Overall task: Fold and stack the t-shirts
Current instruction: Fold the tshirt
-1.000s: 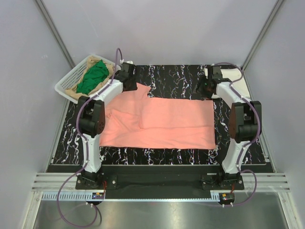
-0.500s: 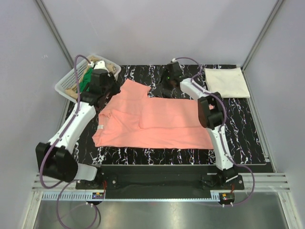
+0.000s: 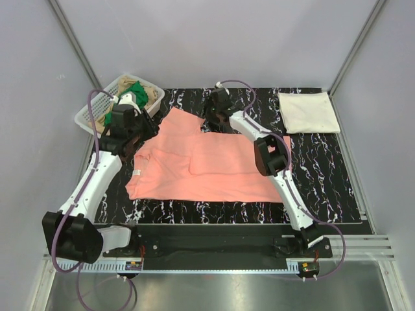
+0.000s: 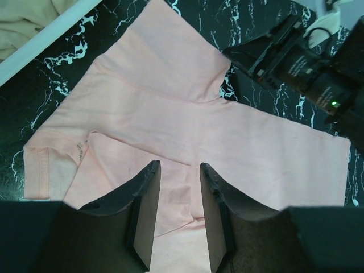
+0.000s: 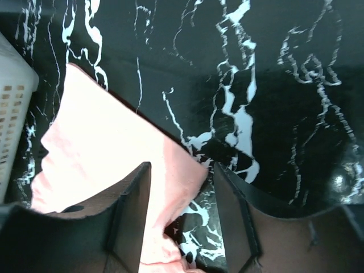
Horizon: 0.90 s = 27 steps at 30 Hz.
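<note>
A salmon-pink t-shirt [image 3: 214,165] lies spread and partly folded on the black marbled mat [image 3: 324,175]. My left gripper [image 3: 142,127] is open and hovers over the shirt's left shoulder. In the left wrist view its fingers [image 4: 145,199] stand apart above the pink cloth [image 4: 187,114]. My right gripper [image 3: 211,118] is open at the shirt's far sleeve. In the right wrist view the sleeve corner [image 5: 176,170] lies between the spread jaws of that gripper [image 5: 182,176], not pinched. A cream-white folded shirt [image 3: 308,111] lies at the far right. Green [image 3: 133,94] and tan shirts sit in the basket.
A white mesh basket [image 3: 91,111] stands on the far left corner of the mat; its rim shows in the left wrist view [image 4: 45,42] and the right wrist view [image 5: 14,96]. Grey walls enclose the table. The right arm's elbow [image 3: 272,155] hangs over the shirt.
The right arm has swung in over the mat. The right gripper has moved left to the far sleeve corner. The left gripper has drawn left towards the basket side of the shirt.
</note>
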Each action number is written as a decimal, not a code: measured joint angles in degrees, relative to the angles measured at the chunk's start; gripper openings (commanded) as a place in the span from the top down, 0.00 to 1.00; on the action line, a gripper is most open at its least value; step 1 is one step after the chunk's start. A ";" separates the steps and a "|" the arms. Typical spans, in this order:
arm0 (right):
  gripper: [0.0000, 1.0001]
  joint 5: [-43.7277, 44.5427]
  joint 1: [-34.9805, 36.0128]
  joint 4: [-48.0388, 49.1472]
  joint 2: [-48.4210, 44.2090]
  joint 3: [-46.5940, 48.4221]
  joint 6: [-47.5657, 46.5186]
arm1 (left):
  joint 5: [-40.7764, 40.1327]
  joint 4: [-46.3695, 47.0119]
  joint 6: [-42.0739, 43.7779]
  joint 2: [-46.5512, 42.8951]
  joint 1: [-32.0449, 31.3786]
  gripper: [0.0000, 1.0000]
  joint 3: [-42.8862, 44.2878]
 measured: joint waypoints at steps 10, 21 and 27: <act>0.68 5.46 2.62 -4.09 0.85 2.67 -3.13 | 1.18 0.09 0.00 -1.64 1.31 0.61 -0.17; 1.00 3.13 2.67 -5.42 3.63 9.99 -8.90 | 1.55 0.26 -0.24 -2.19 1.64 0.60 -0.87; 1.00 -4.37 3.13 0.57 -0.37 3.28 -13.09 | 1.22 0.13 -0.26 -2.56 3.30 0.59 -3.30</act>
